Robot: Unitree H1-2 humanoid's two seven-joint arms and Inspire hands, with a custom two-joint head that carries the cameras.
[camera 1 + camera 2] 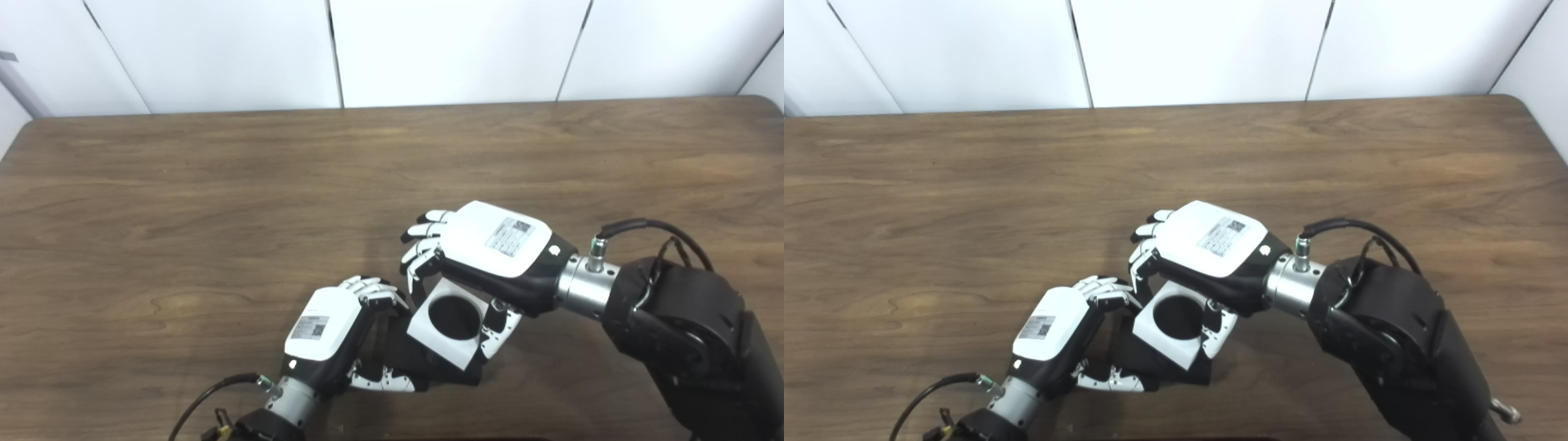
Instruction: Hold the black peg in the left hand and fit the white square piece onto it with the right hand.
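Observation:
The white square piece (442,344) with a round hole sits tilted in my right hand (490,248), fingers on its far edge and thumb on its near right edge. Through the hole I see black. Under and beside it lies the black peg part (422,366), a dark block held by my left hand (334,331), whose fingers curl over its top and whose thumb lies along its near side. The white piece rests over the black part; how far it is seated I cannot tell. In the right eye view the white piece (1164,346) sits between both hands.
A brown wooden table (245,202) spreads out behind and to the left of the hands. White wall panels (429,49) stand past its far edge. The right forearm (686,324) fills the lower right.

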